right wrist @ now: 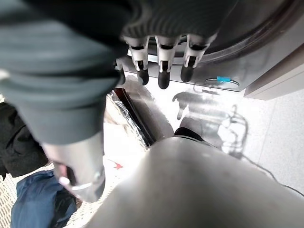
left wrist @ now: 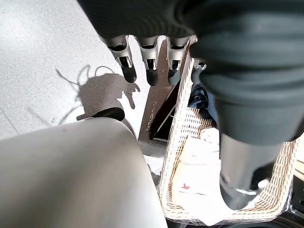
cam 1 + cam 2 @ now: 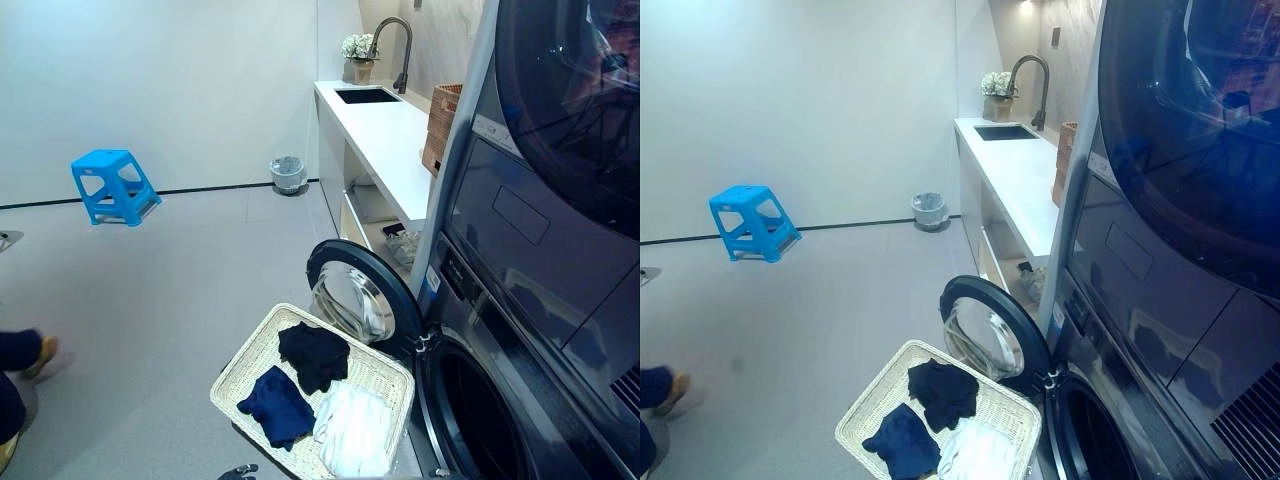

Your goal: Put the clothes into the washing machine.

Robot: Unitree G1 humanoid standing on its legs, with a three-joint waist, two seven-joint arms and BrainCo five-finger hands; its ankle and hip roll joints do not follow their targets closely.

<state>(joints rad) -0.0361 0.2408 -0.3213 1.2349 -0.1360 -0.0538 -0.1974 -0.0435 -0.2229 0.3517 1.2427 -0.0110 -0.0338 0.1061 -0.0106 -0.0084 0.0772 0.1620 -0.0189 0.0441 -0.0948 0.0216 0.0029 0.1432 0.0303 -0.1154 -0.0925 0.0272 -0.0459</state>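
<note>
On the far left a bright blue plastic step stool [image 3: 113, 186] stands well apart on the grey floor [image 3: 180, 290], with a person's dark trouser legs at the near left edge; that side is the open room, though someone stepping closer could get in an arm's way. The left hand [image 2: 149, 57] hangs over the floor just left of the cream woven laundry basket [image 3: 243, 357], its fingers [image 2: 127, 64] straight, relaxed and holding nothing. The basket holds the clothes: a navy blue garment [image 3: 277, 405], a black garment [image 3: 314, 354] and a white garment [image 3: 352, 430], none yet loaded. The right hand [image 1: 164, 54] hangs near the machine's front, fingers likewise loose and empty. Just right of the basket, the round glass-and-chrome door [image 3: 357, 300] of the dark grey front-loading washing machine [image 3: 520, 330] stands open, crowding the basket's far rim. I judge a reach could knock that door or catch the wicker rim and tip the basket; loose cloth might slip or snag on the drum's lip.
</note>
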